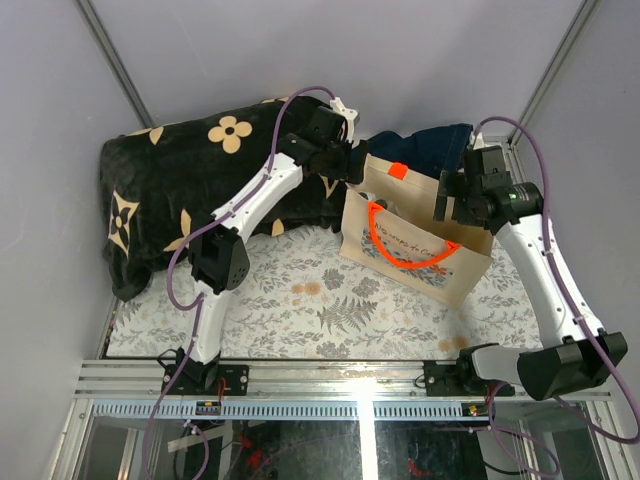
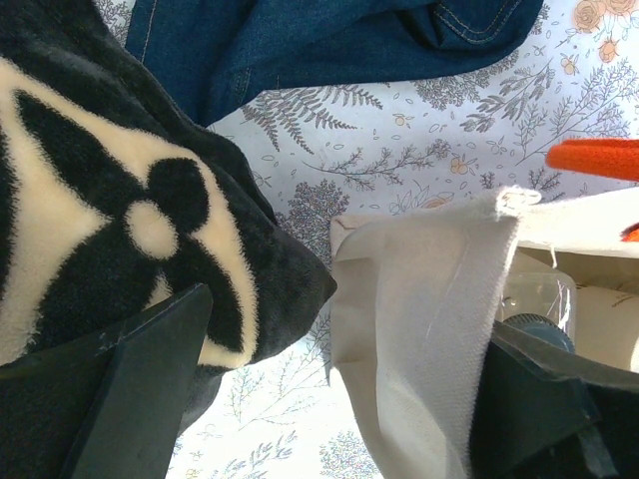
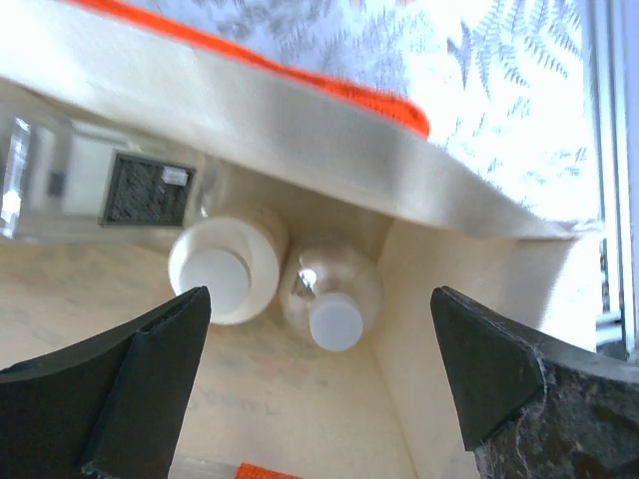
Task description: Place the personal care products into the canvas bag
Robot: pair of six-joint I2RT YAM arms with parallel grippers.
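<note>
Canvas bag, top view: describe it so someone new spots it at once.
On the fern-print table cover, look right of the big black blanket with cream flowers. The canvas bag stands there, upright and open. It is the only boxy beige thing, with bright orange loop handles, unlike the soft dark navy cloth behind it.

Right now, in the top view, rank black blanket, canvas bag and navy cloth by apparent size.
1. black blanket, largest
2. canvas bag
3. navy cloth, smallest, though partly hidden behind the canvas bag
</note>
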